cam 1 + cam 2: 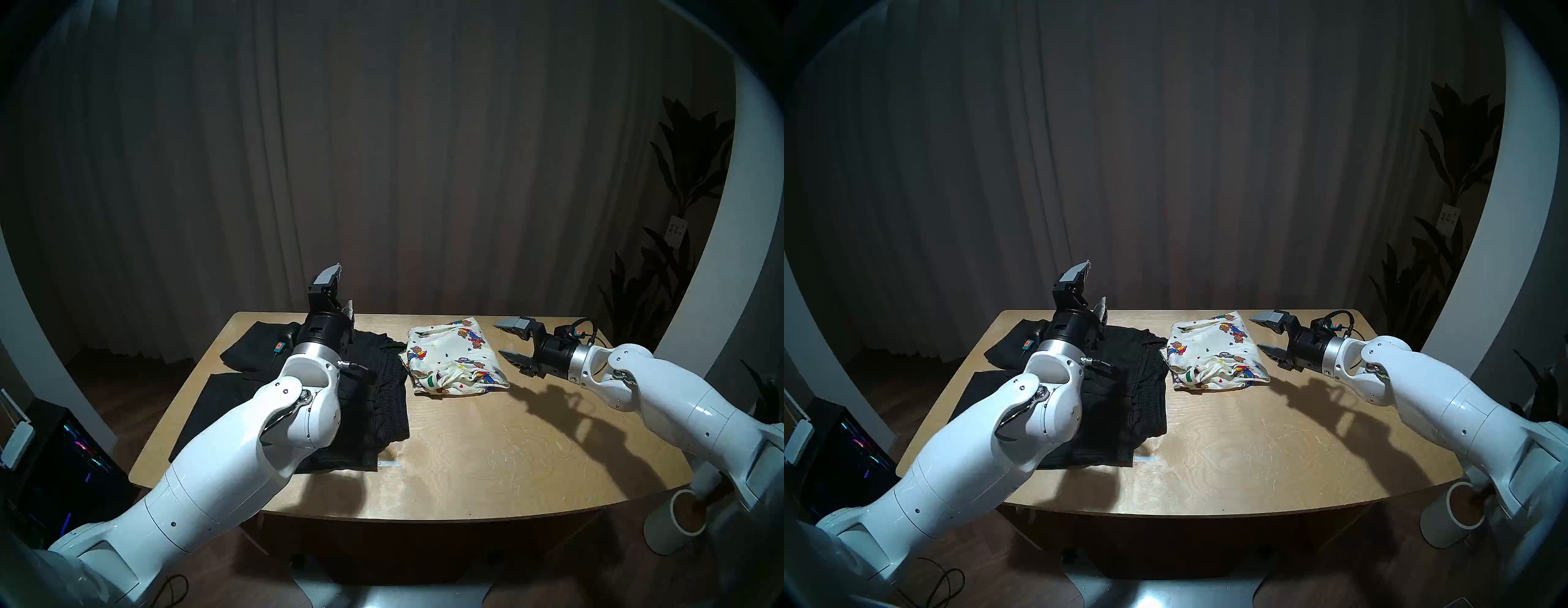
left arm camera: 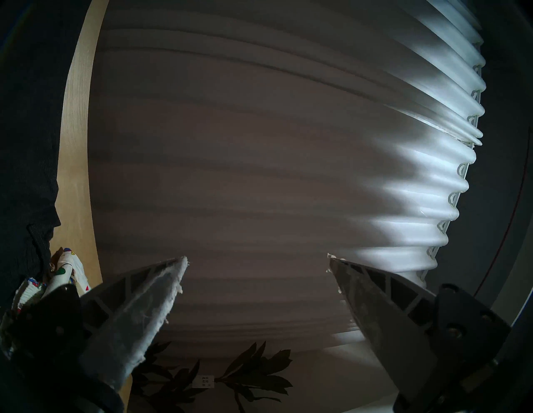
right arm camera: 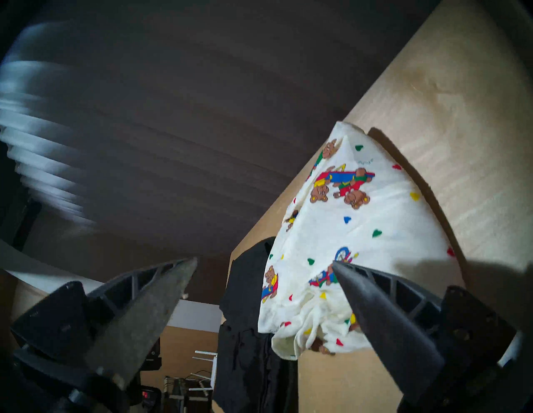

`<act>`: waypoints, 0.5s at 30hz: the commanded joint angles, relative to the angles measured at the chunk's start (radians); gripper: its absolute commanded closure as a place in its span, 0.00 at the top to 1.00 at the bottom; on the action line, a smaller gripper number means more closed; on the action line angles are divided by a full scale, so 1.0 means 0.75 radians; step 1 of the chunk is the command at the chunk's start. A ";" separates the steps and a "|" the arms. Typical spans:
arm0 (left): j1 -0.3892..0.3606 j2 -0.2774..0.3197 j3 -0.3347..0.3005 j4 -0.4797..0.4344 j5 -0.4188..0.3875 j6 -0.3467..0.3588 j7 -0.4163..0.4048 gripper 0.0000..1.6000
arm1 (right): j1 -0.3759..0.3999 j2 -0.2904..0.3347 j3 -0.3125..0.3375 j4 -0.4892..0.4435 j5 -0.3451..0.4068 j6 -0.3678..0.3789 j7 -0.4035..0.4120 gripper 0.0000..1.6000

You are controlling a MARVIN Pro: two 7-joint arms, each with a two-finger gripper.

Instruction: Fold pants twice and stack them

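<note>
Right end effector (image 1: pixel 511 344) agape, beside teddy-bear pants (image 1: pixel 456 358)

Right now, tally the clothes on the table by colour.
Cream teddy-bear print pants: 1
Black: 3 told apart: folded pile, knit pair, flat piece; they overlap, so there could be more
Total: 4

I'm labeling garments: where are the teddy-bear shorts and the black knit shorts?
teddy-bear shorts (image 1: pixel 449 352): head left view, middle of the printed cloth.
black knit shorts (image 1: pixel 388 395): head left view, its right-hand part.
</note>
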 commanded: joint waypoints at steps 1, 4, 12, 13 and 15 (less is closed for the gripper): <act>0.025 0.020 -0.043 -0.063 -0.009 -0.040 -0.016 1.00 | 0.001 0.075 0.035 -0.103 0.148 0.106 -0.046 1.00; 0.047 0.037 -0.062 -0.079 -0.014 -0.073 -0.019 1.00 | -0.002 0.099 0.036 -0.144 0.205 0.154 -0.081 1.00; 0.118 0.080 -0.111 -0.121 -0.031 -0.189 -0.003 1.00 | -0.004 0.180 0.039 -0.232 0.367 0.259 -0.188 1.00; 0.127 0.084 -0.117 -0.128 -0.034 -0.206 0.000 1.00 | -0.004 0.190 0.038 -0.243 0.388 0.270 -0.203 1.00; 0.148 0.091 -0.129 -0.142 -0.037 -0.245 0.007 1.00 | -0.008 0.207 0.033 -0.263 0.429 0.291 -0.234 1.00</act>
